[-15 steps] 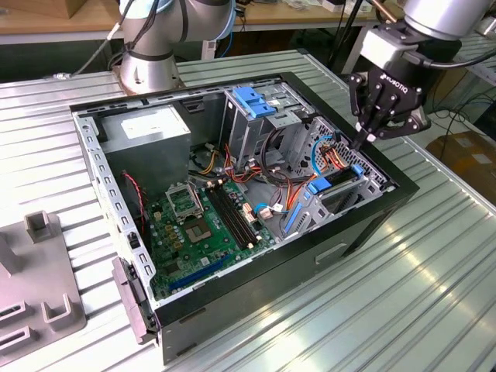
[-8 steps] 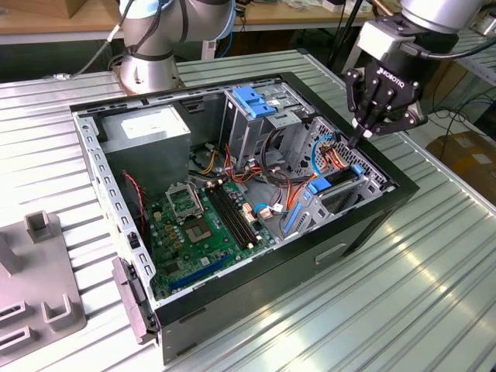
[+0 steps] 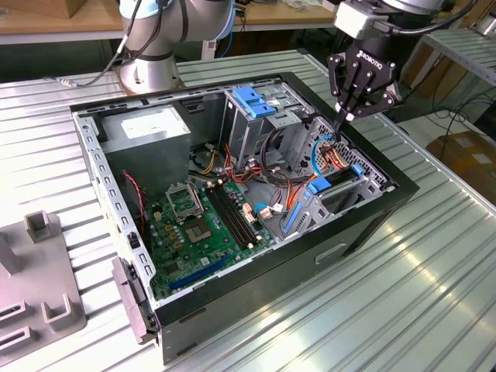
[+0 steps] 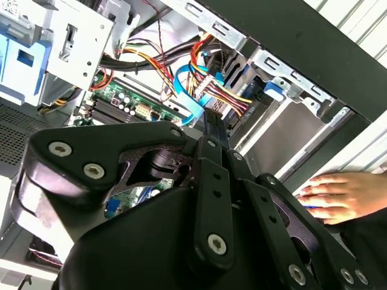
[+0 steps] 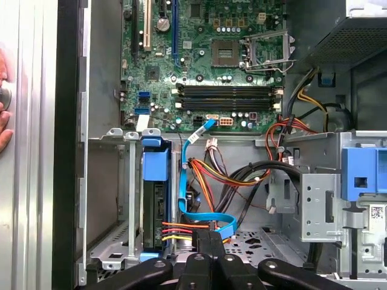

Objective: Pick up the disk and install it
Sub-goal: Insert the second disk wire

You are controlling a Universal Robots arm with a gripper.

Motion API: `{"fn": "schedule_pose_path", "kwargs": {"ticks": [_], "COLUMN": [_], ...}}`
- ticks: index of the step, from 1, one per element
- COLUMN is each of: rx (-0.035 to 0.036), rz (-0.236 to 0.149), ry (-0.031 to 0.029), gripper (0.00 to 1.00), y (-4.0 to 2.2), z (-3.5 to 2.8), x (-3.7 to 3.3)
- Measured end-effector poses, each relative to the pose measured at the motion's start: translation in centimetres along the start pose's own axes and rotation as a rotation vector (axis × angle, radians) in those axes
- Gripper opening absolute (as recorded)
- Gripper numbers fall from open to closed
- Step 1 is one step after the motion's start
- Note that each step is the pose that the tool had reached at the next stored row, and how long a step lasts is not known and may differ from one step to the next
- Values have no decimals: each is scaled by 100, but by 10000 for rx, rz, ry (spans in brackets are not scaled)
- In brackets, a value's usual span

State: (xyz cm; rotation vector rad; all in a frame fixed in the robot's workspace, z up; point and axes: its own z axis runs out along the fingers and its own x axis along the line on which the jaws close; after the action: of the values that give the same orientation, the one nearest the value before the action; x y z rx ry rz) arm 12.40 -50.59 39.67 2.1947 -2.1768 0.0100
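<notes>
So the black metal tool [image 3: 346, 118] hangs over the open PC case [image 3: 387, 203], fingers pinched together on nothing, tips right by the orange, yellow and red wire bundle [image 3: 335, 155]. The disk [image 5: 156, 205] sits on edge in the silver sheet-metal bay [image 5: 115, 181], dark slab with a glossy blue plastic rail on top; in the exterior view its long axis runs roughly 8 to 2 o'clock. Most of its body is hidden by the bay walls. A hand [image 4: 338, 194] rests on the ribbed aluminium counter [image 3: 434, 294] outside the case.
</notes>
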Motion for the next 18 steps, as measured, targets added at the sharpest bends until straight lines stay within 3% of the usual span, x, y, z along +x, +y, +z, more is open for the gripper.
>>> {"fn": "schedule_pose_path", "kwargs": {"ticks": [14, 15, 17, 18], "rx": [0, 8, 53, 77], "rz": [1, 0, 2, 10], "ry": [5, 63, 273, 542], "gripper": [10, 10, 10, 10], "y": [0, 0, -1, -1], "z": [0, 0, 2, 8], "x": [0, -3, -27, -53]}}
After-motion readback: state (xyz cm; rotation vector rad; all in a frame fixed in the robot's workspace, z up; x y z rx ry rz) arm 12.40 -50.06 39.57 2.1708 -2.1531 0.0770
